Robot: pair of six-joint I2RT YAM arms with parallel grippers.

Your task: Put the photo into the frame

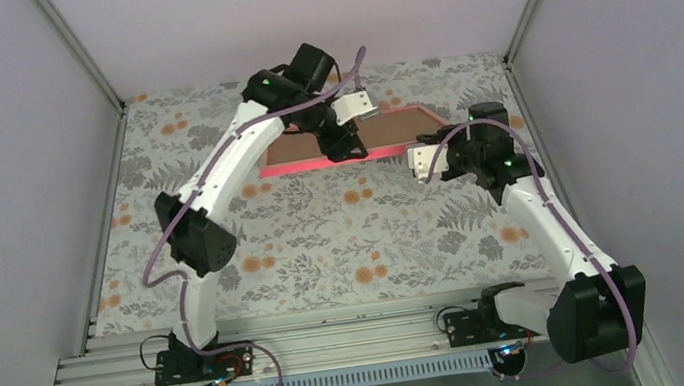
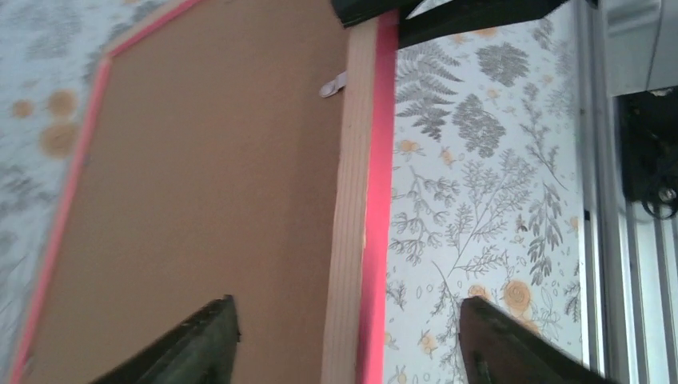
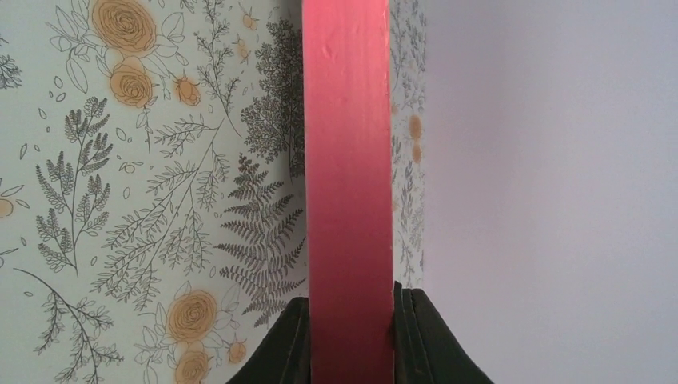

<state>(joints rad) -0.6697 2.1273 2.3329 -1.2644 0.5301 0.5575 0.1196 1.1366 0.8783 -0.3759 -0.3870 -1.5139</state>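
Counter (image 1: 325, 246) w/ grey floral cloth, orange blooms, fills the cell btwn pale walls. The frame (image 1: 333, 160) is held up above the far side of the counter, centre-right, back side up, pink near rail facing the arm bases. Can't tell if it is held fully flat. Brown backing board (image 2: 208, 176) fills the frame's inside, pink strip showing round its edges. Left gripper (image 2: 352, 336) hangs over the near rail approx mid-length, jaws apart. One finger is over the backing board, the other over the cloth, neither touching the rail. Right gripper (image 3: 349, 320) is at the rail's right end, jaws closed on the pink edge, pads (image 3: 292, 336) pressed to both faces. Small pale metal tab (image 2: 333, 84) on the rail's inner side, overlapping the board's edge.
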